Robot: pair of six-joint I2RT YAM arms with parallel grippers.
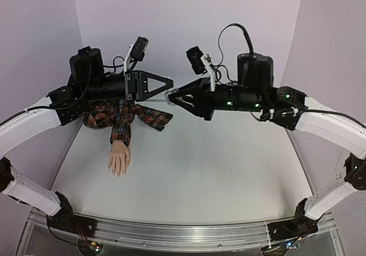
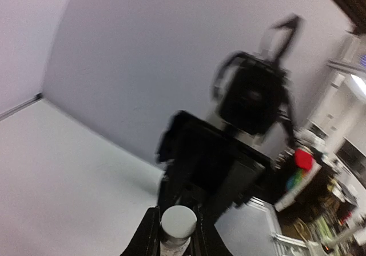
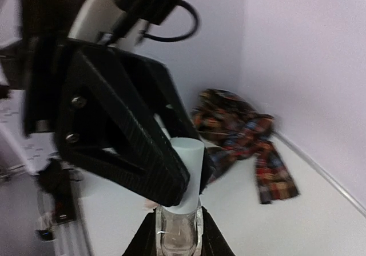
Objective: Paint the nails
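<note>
The right gripper (image 3: 179, 236) is pinched on the glass body of a small clear bottle (image 3: 178, 228), which stands upright between its fingers. Just above that grip is the bottle's white cap (image 3: 187, 164). The left gripper (image 2: 176, 233) is clamped on the cap, and one of its ribbed black fingers (image 3: 128, 136) lies against the cap's side. From above, the two grippers meet tip to tip, both high over the table (image 1: 217, 170).

Farther off, below the left gripper and under its arm, a plaid sleeve (image 1: 123, 118) lies bunched on the table. A flesh-coloured mannequin hand (image 1: 119, 158) reaches out of the sleeve with its fingers pointing toward the arm bases. The nails (image 1: 117, 172) tip those fingers, well apart from both grippers and the bottle. They are too small here to show any detail.
</note>
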